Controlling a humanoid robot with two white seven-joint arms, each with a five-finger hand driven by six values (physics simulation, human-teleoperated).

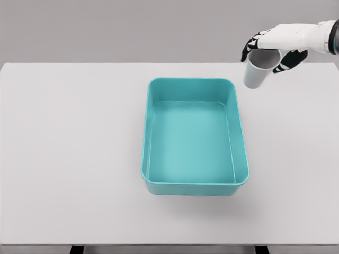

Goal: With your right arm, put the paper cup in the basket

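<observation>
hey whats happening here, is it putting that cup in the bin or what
The right robot hand grips a white paper cup near its rim, holding it in the air past the far right corner of the teal basket. The cup is not yet over the basket, which looks empty and sits in the middle of the white table. The left arm is not in view.

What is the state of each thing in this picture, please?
paper cup: held off the table, tilted, outside the basket, beyond its far right corner.
basket: empty, standing on the table.
right hand: shut on the paper cup near its rim.
table: bears the basket.
</observation>
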